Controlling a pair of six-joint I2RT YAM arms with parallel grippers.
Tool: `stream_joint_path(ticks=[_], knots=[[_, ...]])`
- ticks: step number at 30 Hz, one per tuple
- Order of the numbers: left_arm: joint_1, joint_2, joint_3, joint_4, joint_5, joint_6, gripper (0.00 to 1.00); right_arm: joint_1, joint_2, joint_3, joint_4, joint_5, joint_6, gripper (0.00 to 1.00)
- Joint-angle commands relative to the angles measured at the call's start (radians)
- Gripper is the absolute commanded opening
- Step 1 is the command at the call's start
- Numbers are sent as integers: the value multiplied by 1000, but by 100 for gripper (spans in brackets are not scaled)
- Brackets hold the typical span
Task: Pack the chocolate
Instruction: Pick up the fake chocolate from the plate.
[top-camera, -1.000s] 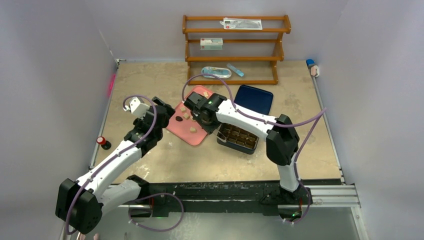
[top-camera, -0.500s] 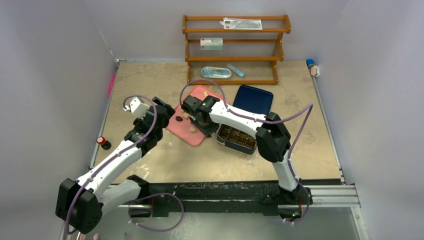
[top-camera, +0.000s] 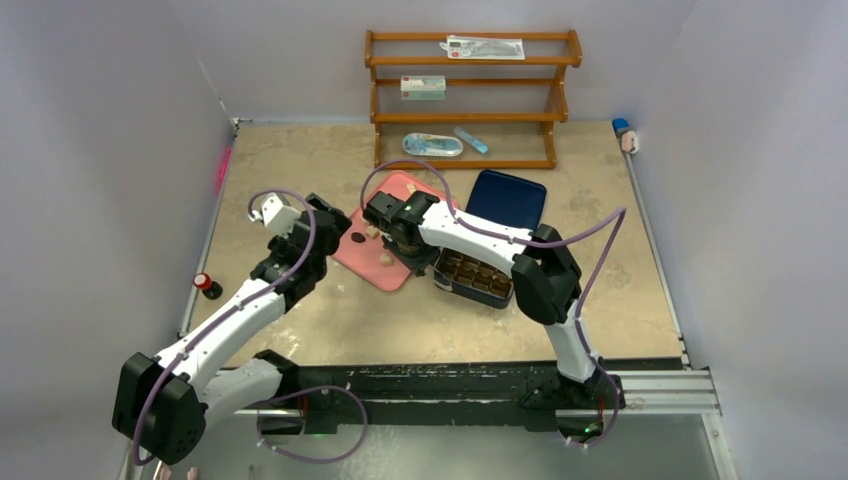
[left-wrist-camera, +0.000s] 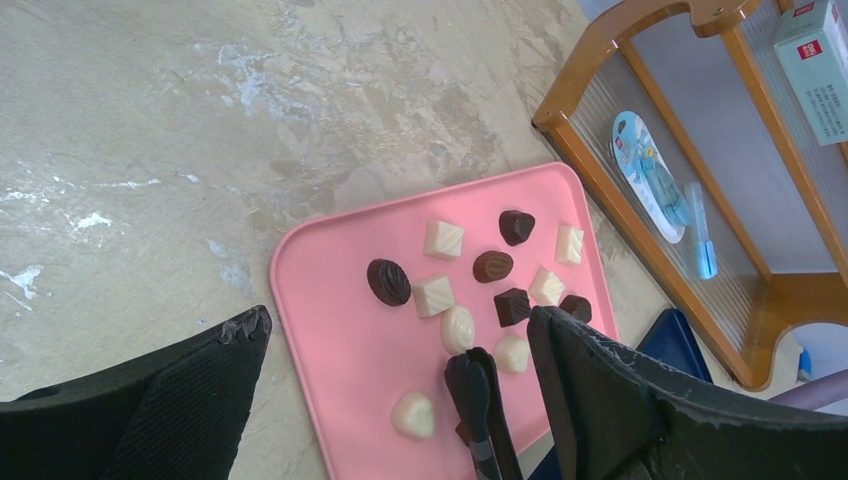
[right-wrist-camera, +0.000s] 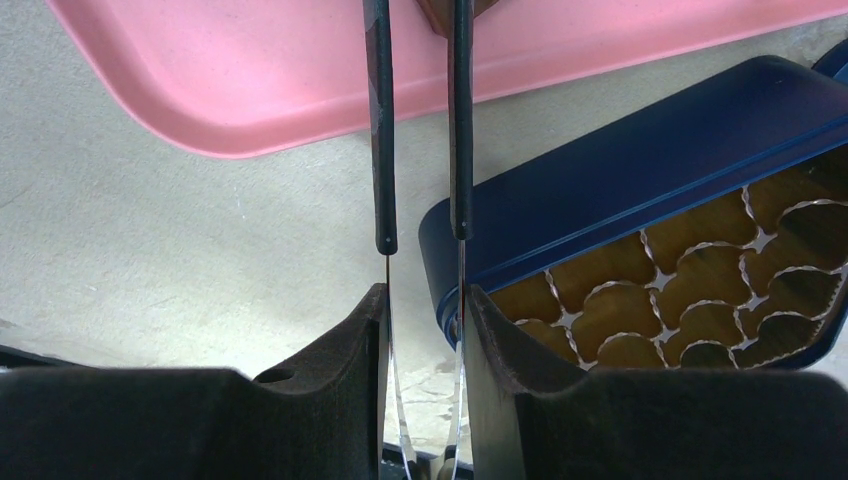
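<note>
You've got approx. a dozen chocolate pcs (left-wrist-camera: 492, 266) lying loose on the pink tray (left-wrist-camera: 335, 360), single layer, none stacked. Mix of dark brown & cream-white; square, oval, rounded. In the left wrist view: dark oval (left-wrist-camera: 388, 281) at the cluster's 9 o'clock, white heart-ish pc (left-wrist-camera: 414, 414) at 7, dark pc (left-wrist-camera: 516, 226) at 12.

Scattered chocolate (left-wrist-camera: 388, 282) on pink tray (left-wrist-camera: 335, 345) — tweezers (left-wrist-camera: 478, 398) among pieces.

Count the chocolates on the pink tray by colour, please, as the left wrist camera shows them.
cream-white chocolates: 7
dark brown chocolates: 5 in plain view, plus 1 brown piece mostly hidden at the tweezers
Total: 13 on the pink tray, counting the hidden one
</note>
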Motion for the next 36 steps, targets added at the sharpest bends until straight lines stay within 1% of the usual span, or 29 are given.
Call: stream_joint_path(ticks=[1, 2, 3, 5, 13, 26, 36], knots=[[-3, 4, 19, 35, 2, -7, 100, 0, -17, 19, -32, 13, -12, 31], [-3, 4, 19, 35, 1, -5, 100, -1, -14, 20, -29, 13, -13, 32], [-3, 4, 19, 33, 0, -5, 100, -1, -12, 20, -27, 14, -13, 34], [-2, 2, 19, 32, 0, -3, 100, -5, -10, 20, -21, 5, -13, 35], [-3, -2, 22, 23, -13, 1, 100, -30, -12, 20, 5, -22, -10, 36], [-3, -18, 21, 12, -34, -13, 100, -49, 47, 90, -11, -28, -27, 38], [-2, -37, 22, 14, -62, 29, 100, -63, 89, 129, -20, -41, -35, 38]])
